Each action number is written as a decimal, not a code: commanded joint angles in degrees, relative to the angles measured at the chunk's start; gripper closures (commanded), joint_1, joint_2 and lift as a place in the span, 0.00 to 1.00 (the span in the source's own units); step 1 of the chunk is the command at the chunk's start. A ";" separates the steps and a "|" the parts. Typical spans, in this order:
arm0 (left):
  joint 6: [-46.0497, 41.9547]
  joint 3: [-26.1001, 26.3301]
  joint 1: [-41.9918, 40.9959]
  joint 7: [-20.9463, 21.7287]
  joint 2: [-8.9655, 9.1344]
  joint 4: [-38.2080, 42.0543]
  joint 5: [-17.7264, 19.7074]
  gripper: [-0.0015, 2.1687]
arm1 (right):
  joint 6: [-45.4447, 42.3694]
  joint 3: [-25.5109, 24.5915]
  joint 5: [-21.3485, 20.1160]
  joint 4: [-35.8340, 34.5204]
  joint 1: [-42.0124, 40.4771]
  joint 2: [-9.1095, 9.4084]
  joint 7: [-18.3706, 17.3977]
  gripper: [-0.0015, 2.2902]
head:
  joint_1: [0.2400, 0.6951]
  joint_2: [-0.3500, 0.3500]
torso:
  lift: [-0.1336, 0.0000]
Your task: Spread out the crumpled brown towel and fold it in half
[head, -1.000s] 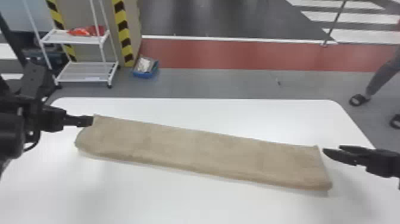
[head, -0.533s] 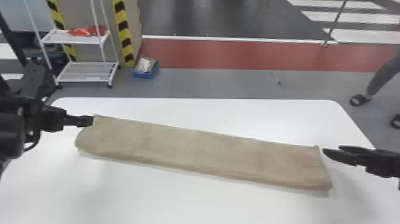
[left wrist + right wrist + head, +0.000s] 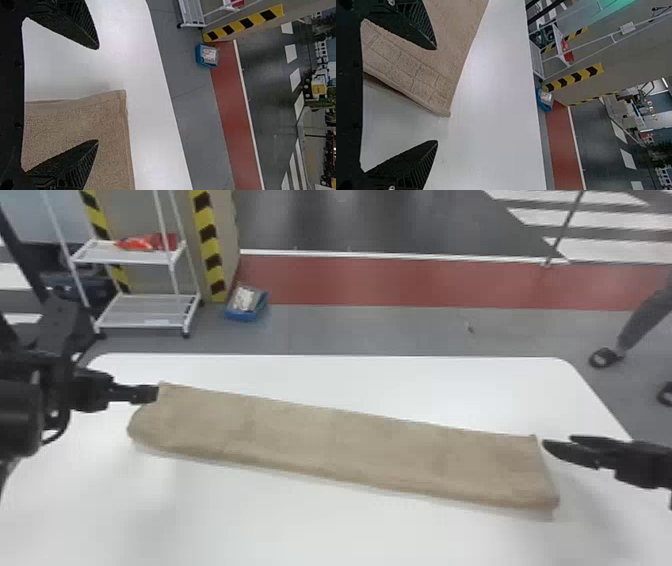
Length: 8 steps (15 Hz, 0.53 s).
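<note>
Facing inward from opposite edges of the head view, your two arms flanked the brown towel (image 3: pixel 340 445). Your L gripper (image 3: pixel 149 393) came in from the L edge, approx. level, w/ its tips at the far corner of the towel's L end; you could not tell whether they touched the cloth. Your R gripper (image 3: pixel 557 441) came in from the R edge, pointing L, w/ its tips just beside the far corner of the R end.

Pincer state: both pairs stood wide apart. In the L wrist view, the L gripper (image 3: pixel 97 94) had one finger over the cloth & the other over bare tabletop, w/ the towel's corner btwn them. In the R wrist view, the R gripper (image 3: pixel 436 95) was arranged likewise: one finger over the towel, one over the tabletop, a hemmed corner btwn. You had nothing clamped in either.

The towel lay on the white table (image 3: pixel 300 535) as a long, narrow strip, its L end farther from you than its R end, & its near edge thick & rounded.

Bkgd, beyond the table: gray floor (image 3: pixel 350 332), then a red floor band (image 3: pixel 400 282) w/ a white line along its far side & darker floor past that. Far L stood a white shelf unit (image 3: pixel 150 312), w/ an orange-red item (image 3: pixel 145 242) on its upper shelf. Next to it ran yellow-&-black tape (image 3: pixel 212 255); a blue bin (image 3: pixel 243 315) sat near the tape's foot. A thin pole (image 3: pixel 565 230) stood at far R, near white floor stripes (image 3: pixel 585 220).
</note>
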<state>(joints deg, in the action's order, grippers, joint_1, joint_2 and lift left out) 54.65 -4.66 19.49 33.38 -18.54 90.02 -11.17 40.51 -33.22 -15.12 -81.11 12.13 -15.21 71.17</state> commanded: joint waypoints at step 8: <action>0.16 -0.35 -0.24 0.72 0.00 0.16 -0.17 0.02 | -0.11 -0.18 0.00 0.16 -0.18 0.44 -0.07 0.01 | 1.00 0.42 | 0.07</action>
<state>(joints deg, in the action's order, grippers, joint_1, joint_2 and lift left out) 54.80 -4.91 19.24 34.08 -18.56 90.08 -11.32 40.39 -33.31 -15.12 -80.94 12.08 -15.01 71.10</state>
